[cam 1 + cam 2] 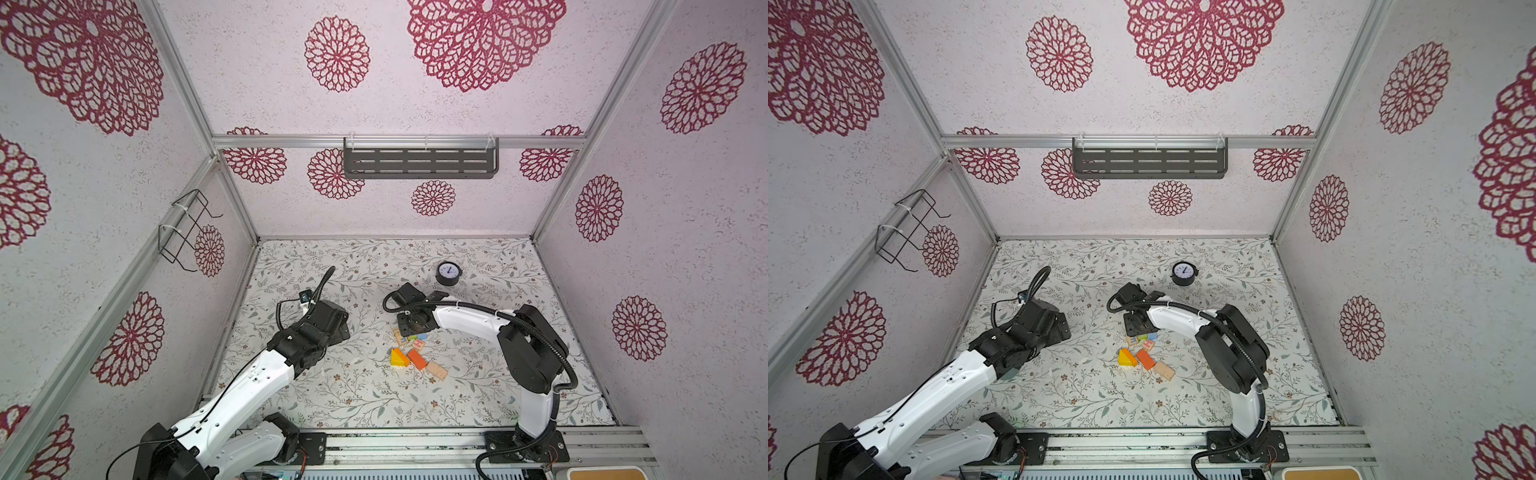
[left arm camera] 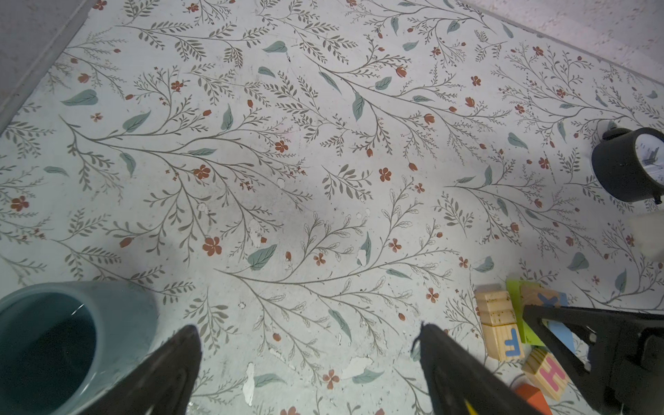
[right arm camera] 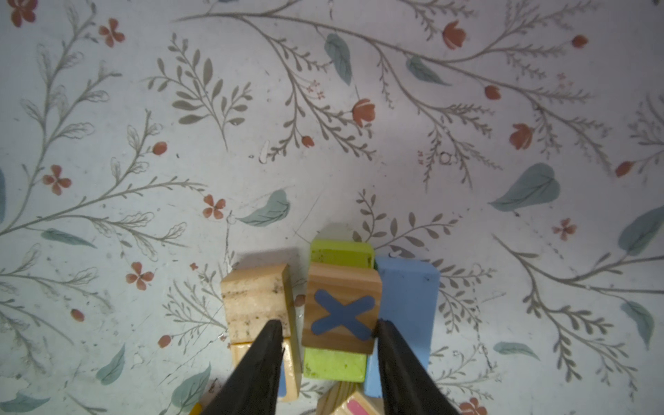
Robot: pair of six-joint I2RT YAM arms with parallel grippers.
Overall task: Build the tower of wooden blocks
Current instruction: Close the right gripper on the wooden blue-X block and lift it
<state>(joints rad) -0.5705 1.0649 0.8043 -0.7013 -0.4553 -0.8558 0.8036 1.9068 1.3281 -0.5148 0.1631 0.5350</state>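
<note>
Nearest lens: black fingers [image 3: 258, 366] of the right gripper [image 3: 328, 323] fill the lower edge of the right wrist view.
Right end effector state: jaws part-way apart, one on each side of the X cube [image 3: 341, 305]. One tip touches the cube's edge and a narrow gap separates the other tip from it, so it is not clamped.
Cube support: the X cube rests on the green block [image 3: 339, 251], which lies flat on the table [image 3: 323, 143].
Neighbours: the blue block [image 3: 409, 287] touches the green block, beside one fingertip. The tan block [image 3: 255, 298] sits just beside the other fingertip.
Left end effector state: the left gripper [image 2: 309, 327] has its jaws wide apart over bare table, with nothing between them.
Task items: the wood blocks [image 1: 1145, 359] form a loose cluster beneath the right gripper and on its arm-base side, off to one side of the left gripper.
Top views: the yellow wedge [image 1: 400, 362], orange-red block [image 1: 417, 359] and tan brick [image 1: 436, 370] are visible. The right wrist covers most of the lettered cubes.
Left wrist view: the teal cup [image 2: 54, 341] stands just beside one left finger.
Other item: the clock [image 1: 449, 273] stands beyond the right gripper, apart from the cluster.
Markings: blue X on the X cube, blue F on the F cube [image 2: 510, 345], pink H on the H cube [image 2: 549, 375]. The clock dial marks are too small to read.
</note>
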